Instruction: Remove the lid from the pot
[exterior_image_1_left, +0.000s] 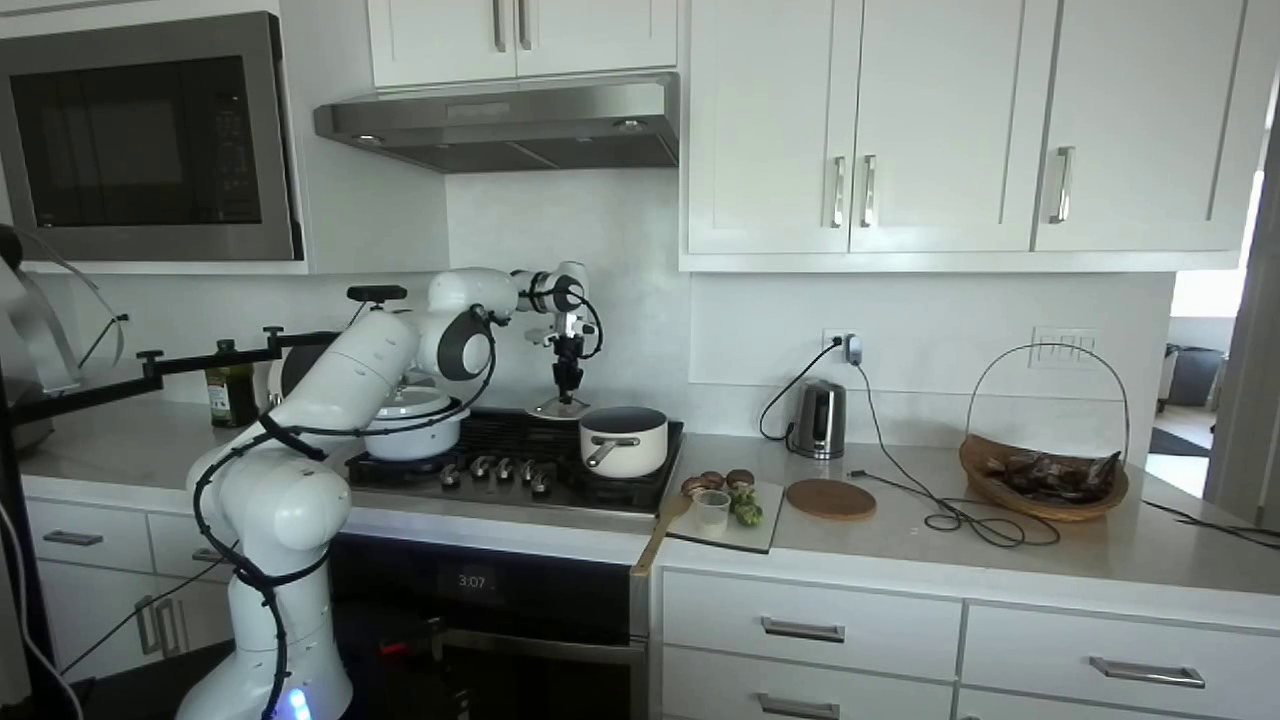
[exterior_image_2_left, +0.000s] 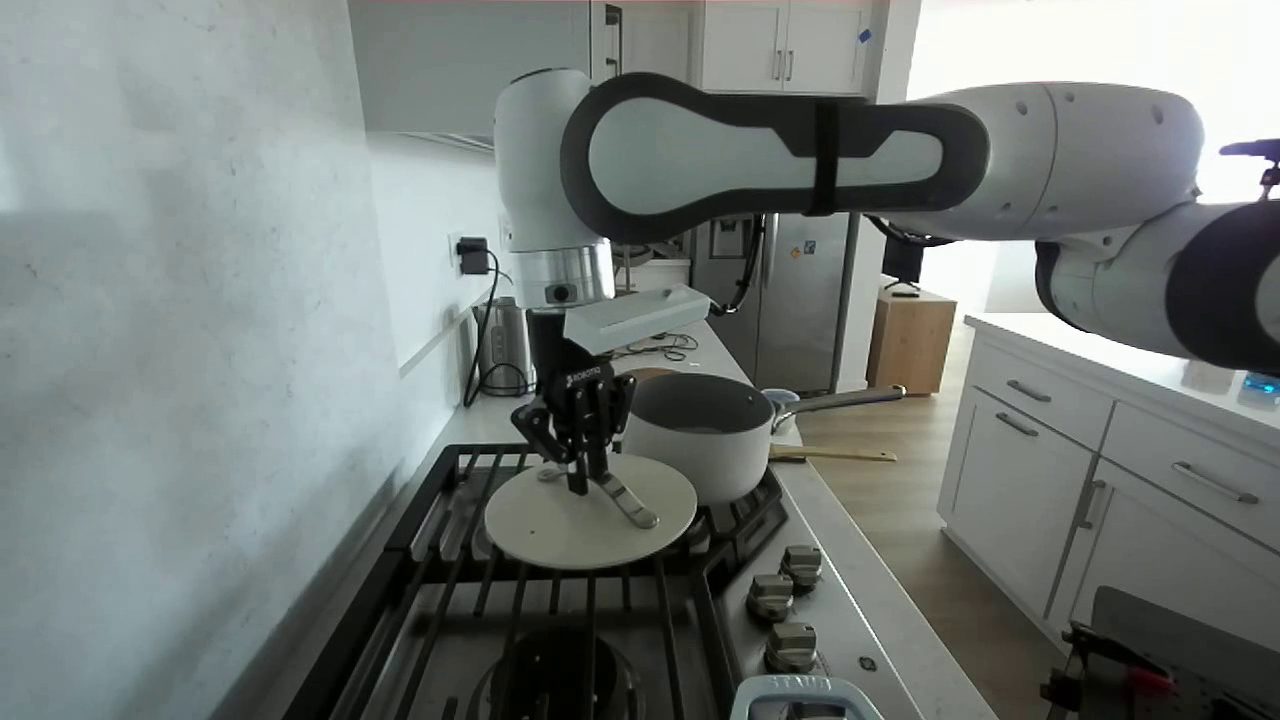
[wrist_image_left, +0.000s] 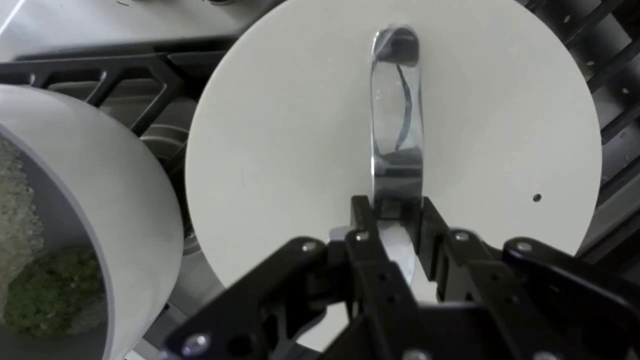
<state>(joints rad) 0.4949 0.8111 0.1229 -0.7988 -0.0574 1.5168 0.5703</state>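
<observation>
Removing the lid from the pot is judged mostly done. The pot is uncovered: pale grains and something green are seen inside it in the wrist view. The lid is held off to the side, over the stove grate, between the pot and the wall, roughly level. A strip of grate is seen between lid and pot from above, so the two are taken as apart.

The handle is gripped by the gripper near one end, a finger along each side of the metal strap; no clear gap is made out, so a firm grasp is judged.

The lid's weight is borne by the gripper, not by the grate. Left to do, probably: the lid to be lowered, the handle to be let go, the arm to be backed away. A level set-down is called for, since the lid could be tipped on the bars. The larger white pot is covered and presumably not involved.
</observation>
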